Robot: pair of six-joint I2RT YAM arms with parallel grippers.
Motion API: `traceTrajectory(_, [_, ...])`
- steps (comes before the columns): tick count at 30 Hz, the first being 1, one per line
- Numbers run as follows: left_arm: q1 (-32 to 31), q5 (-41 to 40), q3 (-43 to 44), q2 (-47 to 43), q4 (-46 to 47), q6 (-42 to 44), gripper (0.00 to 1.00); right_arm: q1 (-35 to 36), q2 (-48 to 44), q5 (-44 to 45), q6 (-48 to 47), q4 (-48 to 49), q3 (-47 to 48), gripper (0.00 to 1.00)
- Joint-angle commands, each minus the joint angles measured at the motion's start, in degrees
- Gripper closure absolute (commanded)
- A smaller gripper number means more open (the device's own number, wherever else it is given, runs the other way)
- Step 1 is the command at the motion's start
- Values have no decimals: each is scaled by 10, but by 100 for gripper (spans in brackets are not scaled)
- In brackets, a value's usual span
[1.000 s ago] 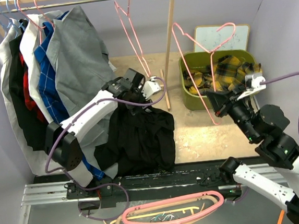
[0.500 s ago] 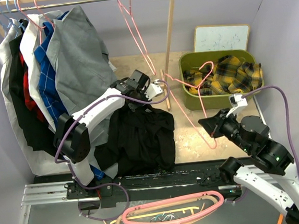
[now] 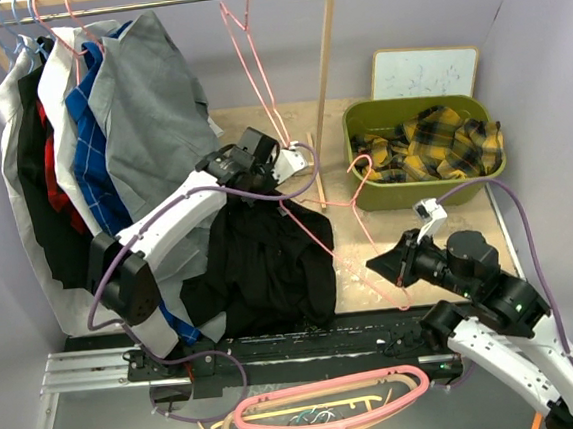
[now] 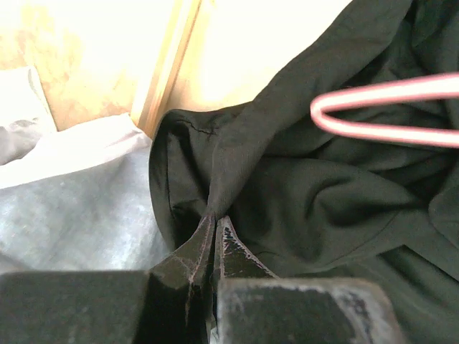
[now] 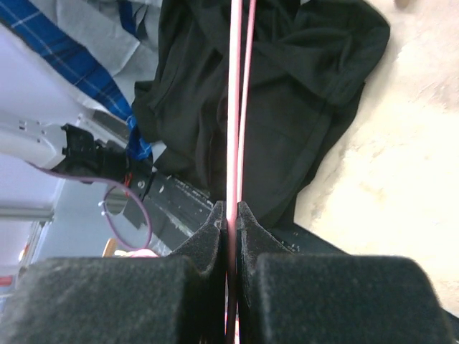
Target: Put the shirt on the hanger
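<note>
Black and soft, the plain collared shirt (image 3: 266, 261) lies crumpled on the pale sandy tabletop (image 3: 448, 225), directly under the left gripper (image 3: 269, 188), which sits at the shirt's far upper edge. In the left wrist view that gripper (image 4: 215, 222) is clamped tight on a raised fold of the dark cloth (image 4: 308, 193), fingertips pressed together with the fabric pinched between them, grey cloth (image 4: 79, 201) just beside. The right gripper (image 3: 392, 268) is clenched on the thin pink wire hanger (image 3: 342, 253), whose wires run straight out between its padded fingers (image 5: 208, 236) in the right wrist view, over the shirt. From above, the hanger slants from that gripper up toward the left gripper, crossing the shirt's right edge; one pink end (image 4: 401, 134) hovers above the cloth close to the pinched fold. A second ago the left jaws stood wide above the shirt, and the hanger was held up over the green bin of yellow-and-black plaid cloth (image 3: 426, 142); since then it has swung down and leftward to the shirt.
</note>
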Motion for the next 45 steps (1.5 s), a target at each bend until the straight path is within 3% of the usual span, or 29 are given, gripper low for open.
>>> traceTrajectory(1, [1,18,40,-49,-1,-9,100,1,-38,-83,27,68,-34,100])
traceTrajectory(9, [2,62,83,-56,-44,-26,100,1,-8,-100,15,140,-56,100])
traceTrajectory(20, [2,160,138,-85,-109,-37,100,1,96,-60,-25,318,-71,100])
traceTrajectory(27, [7,163,122,-96,-101,-39,100,2,177,-112,6,466,-104,100])
traceTrajectory(35, [14,176,138,-99,-112,-40,100,8,250,-134,17,561,-120,100])
traceTrajectory(45, [30,298,191,-101,-165,-36,100,20,342,-131,14,657,-125,100])
